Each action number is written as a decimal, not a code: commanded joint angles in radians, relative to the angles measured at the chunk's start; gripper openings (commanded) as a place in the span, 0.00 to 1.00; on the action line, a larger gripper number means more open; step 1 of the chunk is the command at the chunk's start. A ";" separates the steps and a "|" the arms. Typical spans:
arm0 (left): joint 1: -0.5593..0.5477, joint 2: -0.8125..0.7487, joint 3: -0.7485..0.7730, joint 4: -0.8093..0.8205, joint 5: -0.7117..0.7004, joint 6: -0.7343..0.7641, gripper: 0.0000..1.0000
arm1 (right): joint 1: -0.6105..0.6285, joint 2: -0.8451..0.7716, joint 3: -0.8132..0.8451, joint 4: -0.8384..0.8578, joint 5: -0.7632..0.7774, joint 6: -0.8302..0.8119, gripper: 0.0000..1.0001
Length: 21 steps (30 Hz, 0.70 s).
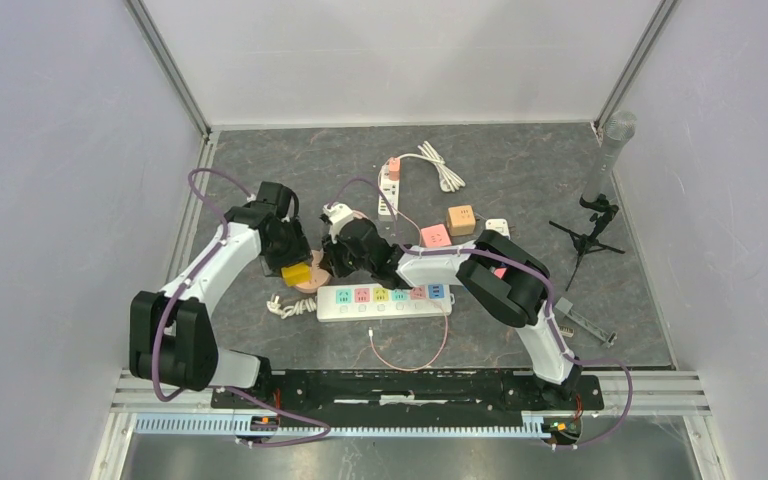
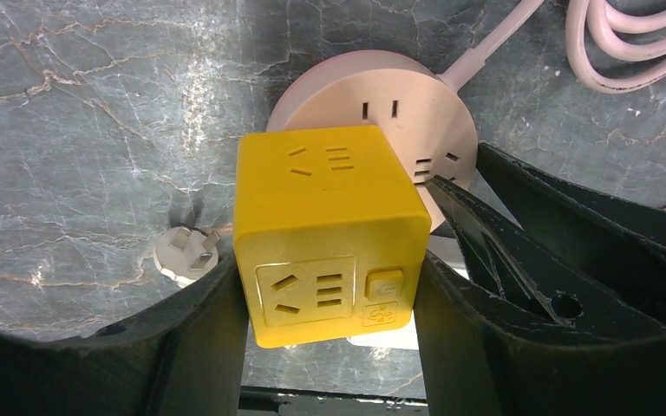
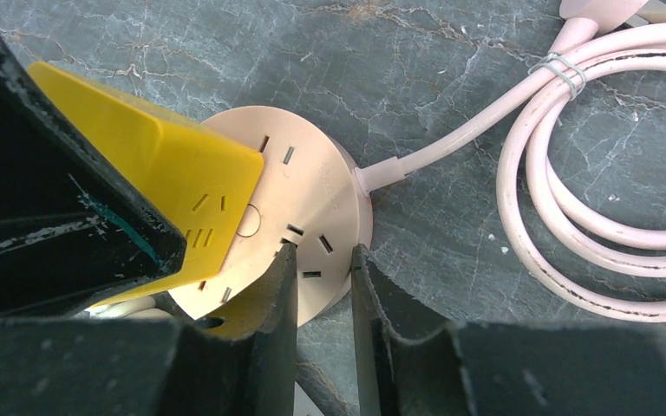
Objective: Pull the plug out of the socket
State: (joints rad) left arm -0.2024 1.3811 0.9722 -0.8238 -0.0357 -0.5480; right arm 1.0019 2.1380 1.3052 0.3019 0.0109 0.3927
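A yellow cube plug (image 2: 329, 234) sits over a round pink socket (image 2: 399, 113) on the grey table. My left gripper (image 2: 329, 295) is shut on the cube's two sides. I cannot tell whether its pins are still in the socket. My right gripper (image 3: 323, 260) is closed on the rim of the pink socket (image 3: 312, 191), one finger on its top face and one at its edge, beside the yellow cube (image 3: 165, 165). In the top view both grippers, left (image 1: 295, 265) and right (image 1: 332, 268), meet at the cube (image 1: 296, 273) on the left part of the table.
The socket's pink cable (image 3: 555, 199) lies coiled to its right. A loose white plug (image 2: 188, 253) lies beside the cube. A white power strip (image 1: 385, 300) lies just in front. Further back are a small strip (image 1: 390, 185), pink and orange cubes (image 1: 435, 236), and a microphone tripod (image 1: 590, 235).
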 commanded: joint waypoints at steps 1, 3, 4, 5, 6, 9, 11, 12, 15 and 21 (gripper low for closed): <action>-0.061 0.000 0.069 0.105 0.099 -0.056 0.39 | 0.018 0.150 -0.094 -0.285 0.014 -0.027 0.27; -0.061 0.008 0.096 0.071 0.080 -0.036 0.38 | 0.019 0.152 -0.096 -0.285 0.018 -0.027 0.27; -0.060 0.007 0.110 0.054 0.078 -0.025 0.38 | 0.019 0.152 -0.098 -0.286 0.020 -0.026 0.26; -0.056 -0.001 0.120 0.044 0.087 -0.012 0.37 | 0.018 0.152 -0.099 -0.287 0.023 -0.028 0.26; -0.049 -0.011 0.127 0.038 0.106 -0.006 0.37 | 0.018 0.153 -0.101 -0.287 0.024 -0.028 0.26; -0.032 -0.036 0.144 0.045 0.213 -0.002 0.37 | 0.018 0.161 -0.099 -0.276 -0.003 -0.026 0.26; -0.032 -0.041 0.156 0.043 0.236 0.000 0.37 | 0.018 0.165 -0.093 -0.277 -0.008 -0.027 0.26; -0.031 -0.043 0.158 0.044 0.249 0.003 0.37 | 0.018 0.164 -0.093 -0.276 -0.008 -0.026 0.26; -0.031 -0.038 0.150 0.044 0.241 0.002 0.37 | 0.018 0.162 -0.093 -0.278 -0.009 -0.032 0.26; -0.078 -0.020 0.092 0.120 0.238 -0.053 0.35 | 0.018 0.170 -0.083 -0.291 -0.002 -0.032 0.26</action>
State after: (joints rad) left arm -0.2092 1.3998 1.0256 -0.8719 -0.0471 -0.5411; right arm 0.9985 2.1487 1.2919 0.3561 0.0074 0.4068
